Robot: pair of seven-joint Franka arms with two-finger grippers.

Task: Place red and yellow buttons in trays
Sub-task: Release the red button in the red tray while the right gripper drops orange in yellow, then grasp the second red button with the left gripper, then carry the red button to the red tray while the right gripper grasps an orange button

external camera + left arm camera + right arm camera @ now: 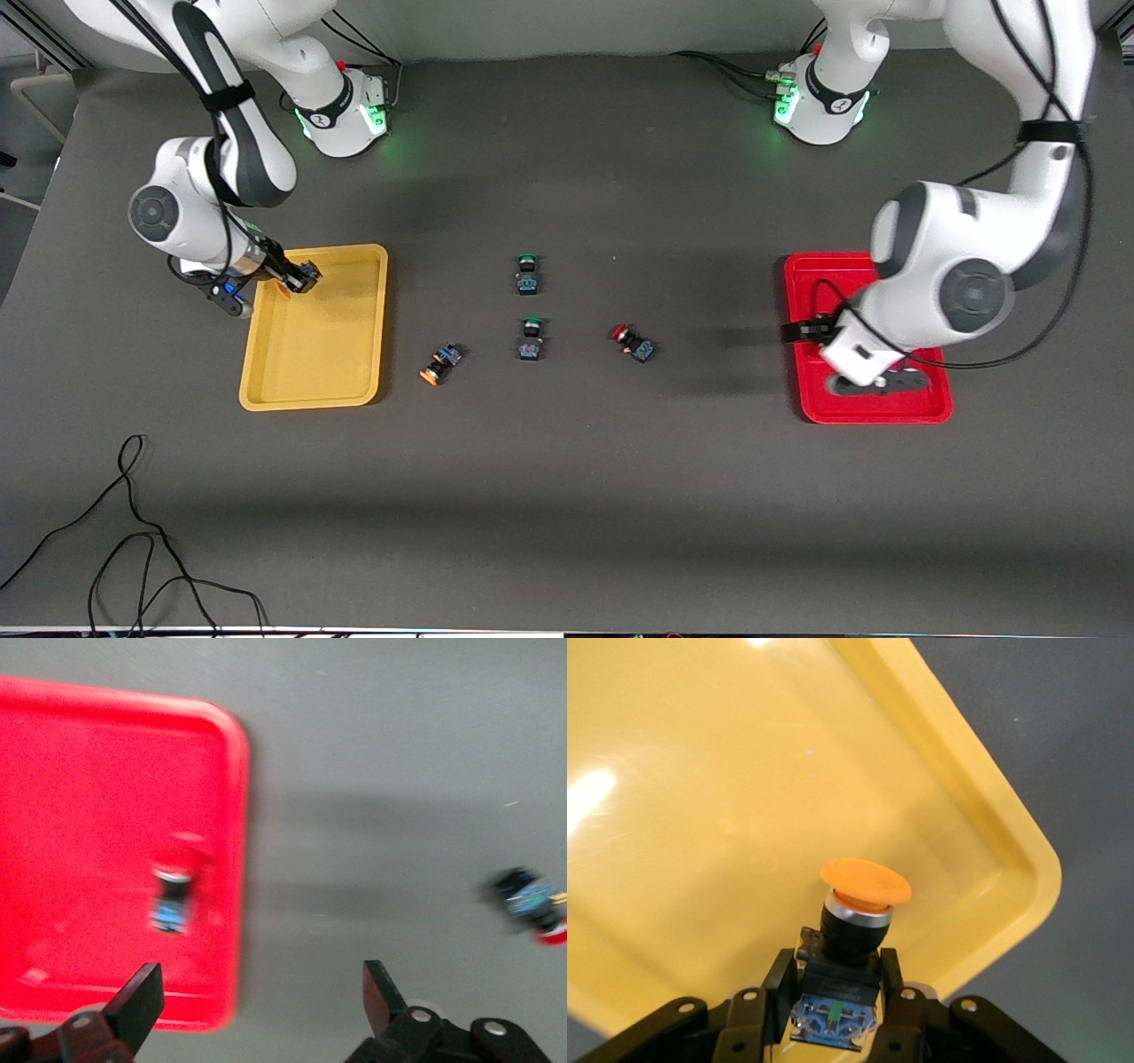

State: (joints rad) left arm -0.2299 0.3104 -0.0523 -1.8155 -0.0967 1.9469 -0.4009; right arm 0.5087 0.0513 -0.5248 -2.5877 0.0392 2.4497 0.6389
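Observation:
My right gripper (pixel 833 979) is shut on the dark body of a yellow button (pixel 864 881) and holds it over the corner of the yellow tray (pixel 312 390) nearest the right arm's base. My left gripper (pixel 261 992) stands open with nothing in it, above the red tray's (pixel 80 771) edge that faces the table's middle. One red button (pixel 171 899) lies inside that tray. A second red button (pixel 633 344) and a second yellow button (pixel 440 363) lie on the table between the trays.
Two green-capped buttons (pixel 528 273) (pixel 531 338) lie mid-table between the trays. A black cable (pixel 133 532) loops on the table near the front camera at the right arm's end.

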